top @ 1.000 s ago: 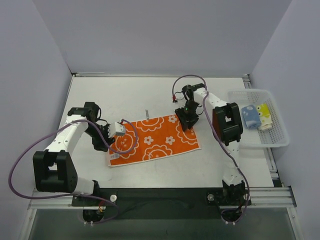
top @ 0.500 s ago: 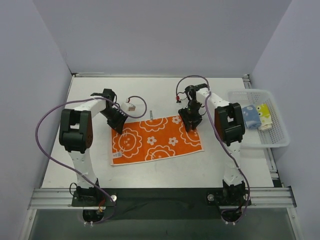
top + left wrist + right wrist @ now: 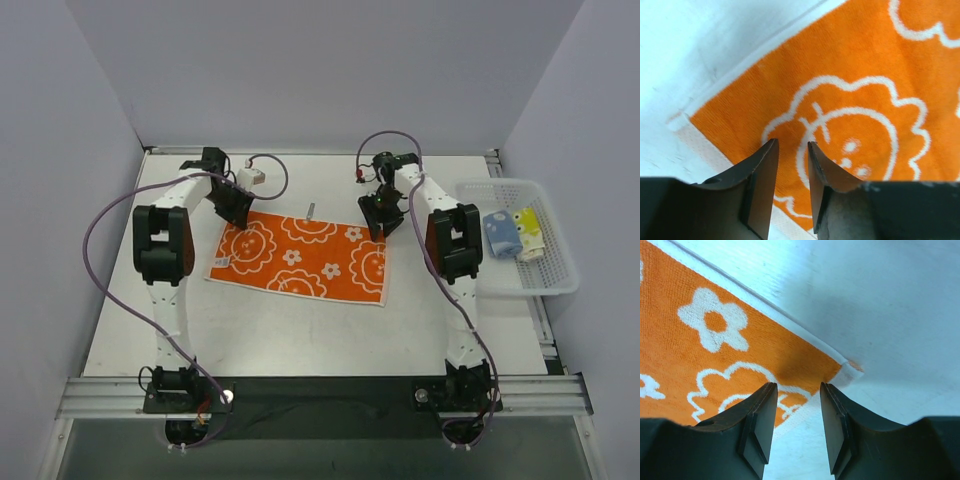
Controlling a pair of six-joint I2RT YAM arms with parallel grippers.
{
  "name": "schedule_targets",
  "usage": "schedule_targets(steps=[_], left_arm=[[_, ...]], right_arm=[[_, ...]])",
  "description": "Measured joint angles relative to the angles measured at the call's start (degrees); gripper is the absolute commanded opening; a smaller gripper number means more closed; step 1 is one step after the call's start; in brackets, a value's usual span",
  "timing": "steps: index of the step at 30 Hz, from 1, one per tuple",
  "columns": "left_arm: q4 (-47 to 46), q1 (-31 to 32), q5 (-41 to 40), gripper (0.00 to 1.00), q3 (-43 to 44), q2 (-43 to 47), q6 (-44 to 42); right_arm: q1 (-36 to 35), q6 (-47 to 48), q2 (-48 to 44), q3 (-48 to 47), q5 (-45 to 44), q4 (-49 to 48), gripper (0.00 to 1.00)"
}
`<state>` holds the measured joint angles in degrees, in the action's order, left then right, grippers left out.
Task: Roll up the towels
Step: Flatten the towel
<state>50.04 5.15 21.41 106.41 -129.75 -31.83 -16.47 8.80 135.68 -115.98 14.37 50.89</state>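
Left claw stood narrowly parted over the far-left corner of the orange towel, gripping nothing; a second earlier it sat at the near-left edge. Right claw, likewise part open and empty, hung over the far-right corner. Since then the towel had slid away from the bases and turned, lying flat on the worktop. Count: one orange towel, one blue towel and one yellow towel, both in one basket. Only the overhead view showed the basket; only the wrist views showed the finger gaps
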Motion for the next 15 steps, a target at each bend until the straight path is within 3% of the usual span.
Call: schedule_targets(steps=[4,10,12,15], left_arm=[[0.0,-1.1,3.0,0.44,-7.0,5.9,2.6],[0.2,-5.6,5.8,0.45,-18.0,20.5,4.2],[-0.2,-7.2,6.0,0.41,-21.7,25.2,3.9],[-0.2,-8.5,6.0,0.28,-27.7,30.4,2.9]], right_arm=[[1.8,0.4,-2.4,1.4,0.5,-0.9,0.40],[2.6,1.5,-14.1,12.0,2.4,-1.3,0.35],[1.1,1.7,-17.8,16.5,3.6,-1.9,0.33],[-2.4,1.6,-22.1,24.1,6.2,-2.4,0.29]])
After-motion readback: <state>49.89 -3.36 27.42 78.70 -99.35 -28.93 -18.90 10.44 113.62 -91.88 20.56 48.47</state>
